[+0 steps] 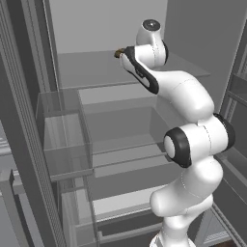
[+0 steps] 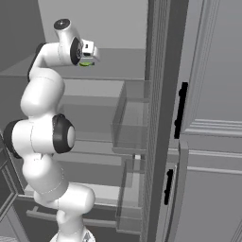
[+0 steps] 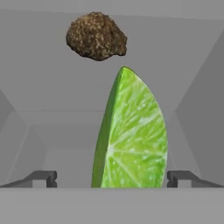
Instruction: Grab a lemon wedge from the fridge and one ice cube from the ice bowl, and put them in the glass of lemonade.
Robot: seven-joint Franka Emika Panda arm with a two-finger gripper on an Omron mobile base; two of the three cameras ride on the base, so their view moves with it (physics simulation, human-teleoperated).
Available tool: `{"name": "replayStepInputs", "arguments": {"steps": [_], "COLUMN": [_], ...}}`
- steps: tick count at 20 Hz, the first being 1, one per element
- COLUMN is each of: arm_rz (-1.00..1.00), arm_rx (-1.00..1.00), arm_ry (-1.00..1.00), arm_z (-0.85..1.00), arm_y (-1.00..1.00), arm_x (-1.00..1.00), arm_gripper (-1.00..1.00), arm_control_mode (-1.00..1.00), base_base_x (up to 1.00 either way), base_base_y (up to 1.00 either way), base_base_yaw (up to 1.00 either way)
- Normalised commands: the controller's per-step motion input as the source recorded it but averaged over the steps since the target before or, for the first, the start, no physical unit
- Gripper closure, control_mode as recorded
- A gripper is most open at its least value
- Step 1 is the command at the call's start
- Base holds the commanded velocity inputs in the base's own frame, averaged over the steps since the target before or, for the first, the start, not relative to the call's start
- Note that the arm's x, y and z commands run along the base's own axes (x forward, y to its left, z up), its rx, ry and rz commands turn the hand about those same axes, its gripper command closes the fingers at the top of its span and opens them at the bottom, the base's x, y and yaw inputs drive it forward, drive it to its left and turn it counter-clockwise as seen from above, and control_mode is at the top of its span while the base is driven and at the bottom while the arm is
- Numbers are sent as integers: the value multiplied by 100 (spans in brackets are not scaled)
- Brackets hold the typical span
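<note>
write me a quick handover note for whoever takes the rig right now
Gripper: open, reaching into the open fridge, fingers either side of the lemon wedge, not closed on it.
Lemon wedge: standing on edge on the upper shelf, a brown lumpy thing behind it.
Done: fridge open, gripper lined up.
Left: close on the wedge, carry it to the lemonade glass, then add one ice cube from the bowl.

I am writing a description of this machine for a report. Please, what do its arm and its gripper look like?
The arm is glossy white, made of rounded, tube-like segments. Black bands ring its joints, and a dark round cap sits on its top end. The gripper has two small dark grey, blocky finger tips. No cables are visible.
</note>
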Motion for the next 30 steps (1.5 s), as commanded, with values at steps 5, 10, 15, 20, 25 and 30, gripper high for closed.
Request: {"name": "replayStepInputs", "arguments": {"steps": [5,10,15,20,25,30], "arm_rz": [0,0,0,0,0,0], "arm_rx": [0,0,0,0,1,2], "arm_ry": [0,0,0,-1,-14,-15], "arm_z": [-4,0,-3,-4,0,0], "arm_y": [0,0,0,0,0,0], "arm_x": [0,0,0,-23,-99,-100], "arm_gripper": [-100,100,100,100,100,100], "arm_control_mode": [-100,-100,-100,-100,-100,-100], "base_base_x": [0,0,0,0,0,0], "base_base_y": [0,0,0,0,0,0], "base_base_yaw": [0,0,0,0,0,0]}}
